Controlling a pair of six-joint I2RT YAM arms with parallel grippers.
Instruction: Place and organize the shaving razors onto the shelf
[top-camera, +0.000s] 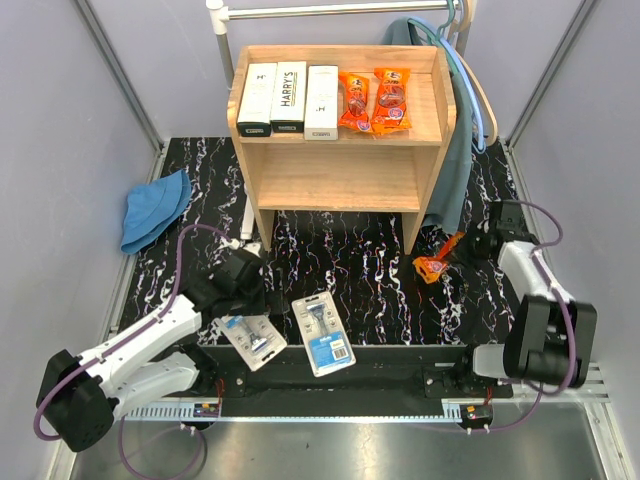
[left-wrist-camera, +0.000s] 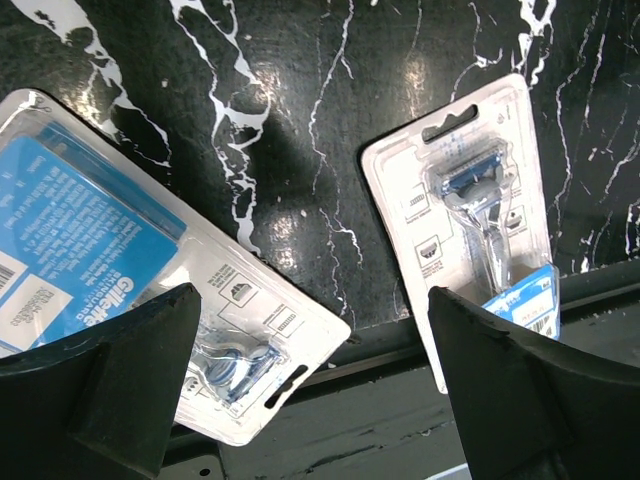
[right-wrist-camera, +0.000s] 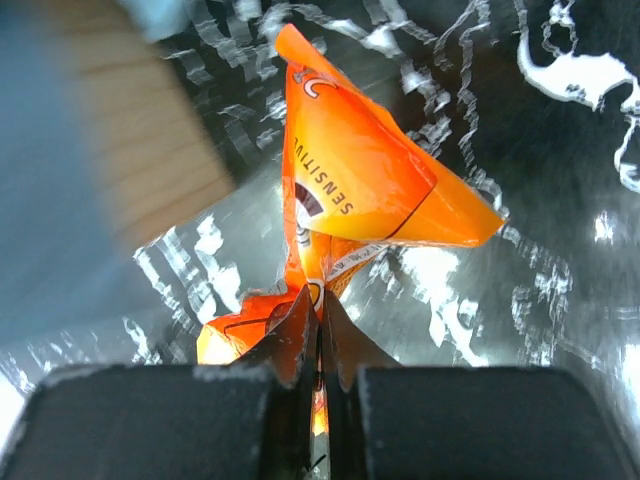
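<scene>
The right gripper (right-wrist-camera: 320, 325) pinches the orange pouch (right-wrist-camera: 370, 190) by its middle — its long side runs across the gripper. The left gripper (left-wrist-camera: 312, 310) hangs wide open.

Glossy orange pouch (right-wrist-camera: 370, 185), probably plastic.

Left arm stretching low from base, forearm reaching forward and right, wrist tilting down. Left gripper (top-camera: 243, 285) hovering, fingers (left-wrist-camera: 110, 390) standing wide apart, gripping nothing. Right arm folding high at elbow, forearm angling forward and left. Right gripper (right-wrist-camera: 320, 335) pointing downward, jaws pressing tight together, pinching middle of orange pouch (right-wrist-camera: 370, 190).
</scene>
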